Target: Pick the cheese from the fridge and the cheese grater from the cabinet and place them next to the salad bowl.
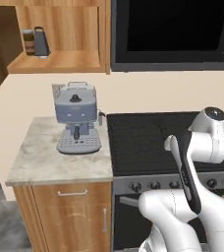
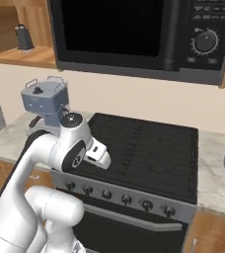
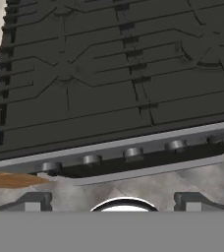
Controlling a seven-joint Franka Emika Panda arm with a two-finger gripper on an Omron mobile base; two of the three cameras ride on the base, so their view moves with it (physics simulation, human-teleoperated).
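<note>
cheese grater [image 1: 41, 42] on cabinet [image 1: 60, 60] shelf, no legible writing

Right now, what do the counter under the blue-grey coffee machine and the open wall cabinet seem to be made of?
The pale veined counter looks like polished stone, perhaps marble: grey mottling, smooth surface. The light-brown open wall cabinet looks like wood, matte: streaky grain. Being rendered, both could be laminate.

Home kitchen, black stove [image 1: 153, 142], microwave [image 2: 134, 34] above, espresso machine [image 1: 78, 118] (marble counter [image 1: 40, 157])
</note>
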